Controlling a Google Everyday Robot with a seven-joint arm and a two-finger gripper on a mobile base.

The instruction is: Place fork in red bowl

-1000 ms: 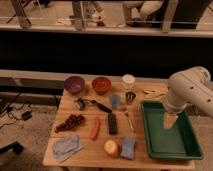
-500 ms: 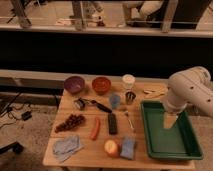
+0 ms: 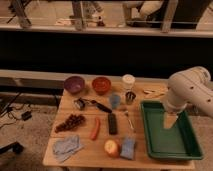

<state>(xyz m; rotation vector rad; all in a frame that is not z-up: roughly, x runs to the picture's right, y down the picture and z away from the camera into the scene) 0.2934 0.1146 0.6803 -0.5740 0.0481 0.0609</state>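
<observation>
The thin silvery fork [image 3: 129,120] lies on the wooden table [image 3: 85,150], just right of the black rectangular bar [image 3: 112,123] and left of the green tray. The orange-red bowl [image 3: 101,85] stands at the back of the table, next to the purple bowl [image 3: 74,84]. My gripper [image 3: 170,121] hangs from the white arm [image 3: 189,90] over the green tray [image 3: 187,147], well to the right of the fork and apart from it.
A black-handled utensil [image 3: 95,104], a small blue cup [image 3: 115,101], a metal cup [image 3: 130,96] and a white cup [image 3: 128,81] stand near the bowls. Grapes [image 3: 70,122], a carrot [image 3: 95,129], a blue cloth [image 3: 66,146], an apple [image 3: 111,147], a blue sponge [image 3: 128,147] and wooden sticks [image 3: 152,92] lie around.
</observation>
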